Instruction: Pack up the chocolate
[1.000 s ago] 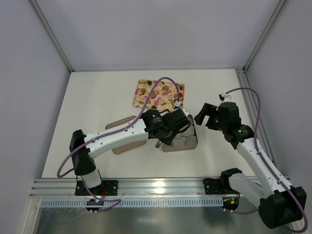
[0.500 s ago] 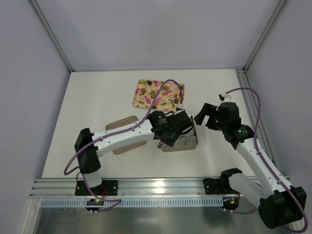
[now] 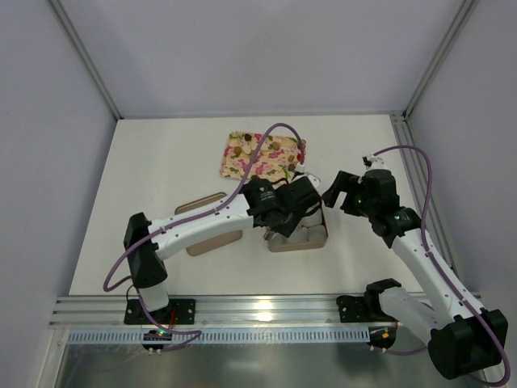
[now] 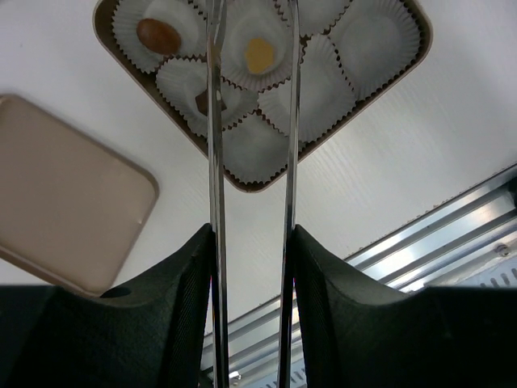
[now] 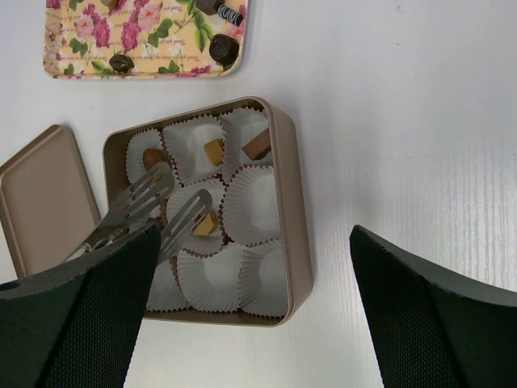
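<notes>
Update: my left hand (image 5: 182, 187) shifted further over the tin (image 5: 292, 210), fingers slightly parted, holding nothing. Tan chocolate (image 5: 206, 224) sat in a paper cup (image 5: 220, 239) beside one tip; placed, I reckoned. Too blocky for a long axis; brown bar (image 5: 257, 145) lay diagonal. Right hand (image 3: 333, 194) was wide open, empty.
</notes>
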`<state>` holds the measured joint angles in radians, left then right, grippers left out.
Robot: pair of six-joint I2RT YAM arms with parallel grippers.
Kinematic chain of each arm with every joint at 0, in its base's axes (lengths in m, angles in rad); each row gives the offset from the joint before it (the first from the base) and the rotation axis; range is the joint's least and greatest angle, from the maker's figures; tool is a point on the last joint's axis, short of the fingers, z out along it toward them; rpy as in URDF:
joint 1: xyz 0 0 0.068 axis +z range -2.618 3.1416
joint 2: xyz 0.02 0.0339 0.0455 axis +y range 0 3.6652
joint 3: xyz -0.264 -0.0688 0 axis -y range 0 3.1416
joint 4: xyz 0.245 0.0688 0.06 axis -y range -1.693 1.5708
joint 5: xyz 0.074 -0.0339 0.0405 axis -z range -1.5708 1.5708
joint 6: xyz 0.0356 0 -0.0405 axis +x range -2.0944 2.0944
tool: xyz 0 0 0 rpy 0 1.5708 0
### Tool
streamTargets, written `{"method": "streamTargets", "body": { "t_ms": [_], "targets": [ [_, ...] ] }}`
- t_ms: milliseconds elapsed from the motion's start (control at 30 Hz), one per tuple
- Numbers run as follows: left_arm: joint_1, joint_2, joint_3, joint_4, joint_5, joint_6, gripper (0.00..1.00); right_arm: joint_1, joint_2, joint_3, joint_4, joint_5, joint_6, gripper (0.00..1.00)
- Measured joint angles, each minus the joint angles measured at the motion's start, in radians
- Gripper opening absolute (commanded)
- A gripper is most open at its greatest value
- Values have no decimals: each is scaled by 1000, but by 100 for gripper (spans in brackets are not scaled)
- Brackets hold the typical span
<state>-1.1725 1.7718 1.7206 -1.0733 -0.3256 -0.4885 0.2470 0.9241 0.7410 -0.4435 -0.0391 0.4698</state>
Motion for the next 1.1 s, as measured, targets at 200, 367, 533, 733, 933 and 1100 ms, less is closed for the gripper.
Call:
{"method": "streamTargets", "body": {
  "t_ms": [200,367,533,733,933,1100],
  "targets": [
    [56,8,149,-27,-12,11,42,0,0,0,1,0,0,99],
    [164,93,356,-39,-32,56,42,0,10,0,2,0,0,99],
    [244,229,481,-35,-42,107,42,0,34,0,2,0,-1,99],
    [306,345,487,0,-19,164,42,0,59,2,2,0,-4,99],
    [329,391,487,37,13,202,42,0,67,8,2,0,-8,99],
    [329,410,487,54,34,211,42,0,67,8,2,0,-11,99]
  ]
}}
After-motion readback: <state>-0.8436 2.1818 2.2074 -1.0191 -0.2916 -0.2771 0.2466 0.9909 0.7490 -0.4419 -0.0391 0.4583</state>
